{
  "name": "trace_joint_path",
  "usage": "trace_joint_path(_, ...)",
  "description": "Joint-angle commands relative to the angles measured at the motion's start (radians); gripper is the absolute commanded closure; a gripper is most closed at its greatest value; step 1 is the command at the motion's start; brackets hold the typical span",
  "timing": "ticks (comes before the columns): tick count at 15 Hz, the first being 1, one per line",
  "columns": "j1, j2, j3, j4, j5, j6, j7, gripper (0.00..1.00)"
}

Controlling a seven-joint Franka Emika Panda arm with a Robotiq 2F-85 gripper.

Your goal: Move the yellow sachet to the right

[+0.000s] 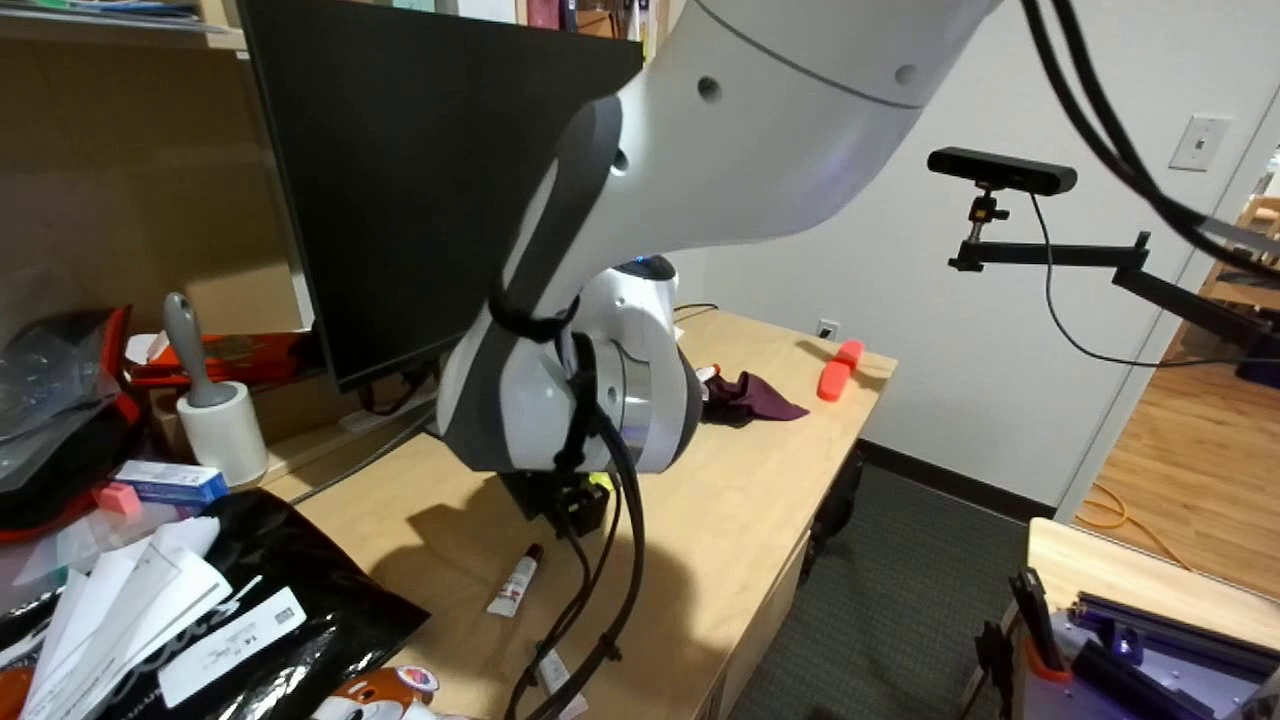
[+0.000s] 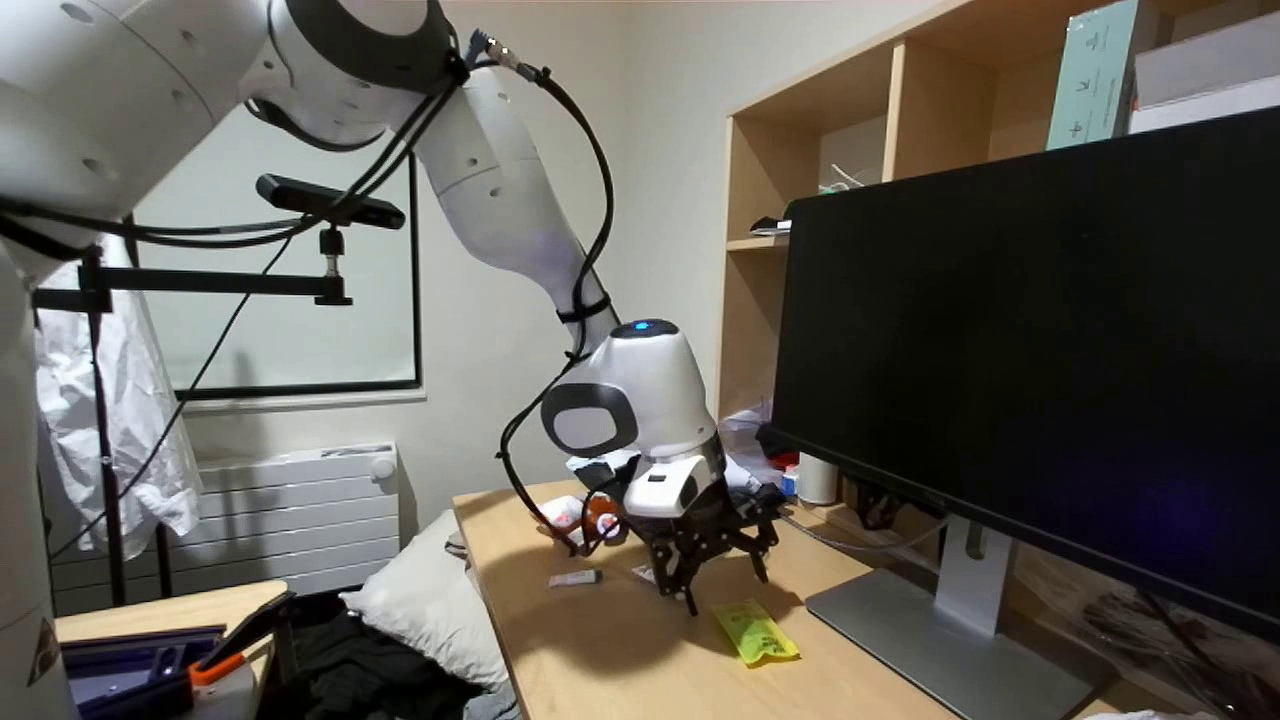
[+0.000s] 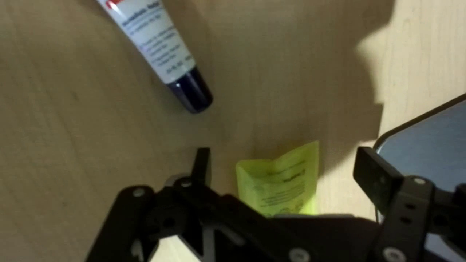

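Observation:
The yellow sachet lies on the wooden table in front of the monitor's base, below and beside my gripper in an exterior view. In the wrist view my gripper is open, its fingers wide apart, with nothing held. The sachet shows between the two fingers in that view, slightly creased, its near end hidden behind the gripper body. In an exterior view the arm hides most of my gripper, and only a sliver of the yellow sachet shows behind it. The fingertips appear above the table.
A white tube with a dark cap lies near the sachet; it also shows in an exterior view. The monitor's metal base is close beside the gripper. A dark cloth and a red case lie toward the table's end.

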Motion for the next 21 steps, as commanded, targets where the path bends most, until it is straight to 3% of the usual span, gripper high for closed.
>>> trace_joint_path(1, 0.152, 0.061, -0.201, 0.067, -0.148, -0.156, 0.25, 0.0)
trace_joint_path(5, 0.26, 0.099, -0.361, 0.136, -0.313, -0.37, 0.457, 0.0)
trace_joint_path(6, 0.185, 0.06, -0.293, 0.139, -0.46, -0.365, 0.564, 0.0)
trace_joint_path(10, 0.122, 0.04, -0.24, 0.196, -0.708, -0.439, 0.788, 0.0)
trace_joint_path(11, 0.012, 0.026, -0.2, 0.186, -0.731, -0.414, 0.733, 0.0)
trace_joint_path(16, -0.266, -0.036, -0.04, 0.147, -0.841, -0.434, 0.641, 0.0)
trace_joint_path(18, -0.346, -0.043, 0.005, 0.14, -0.866, -0.456, 0.606, 0.0)
trace_joint_path(21, -0.396, -0.059, 0.045, 0.109, -0.894, -0.475, 0.586, 0.0)
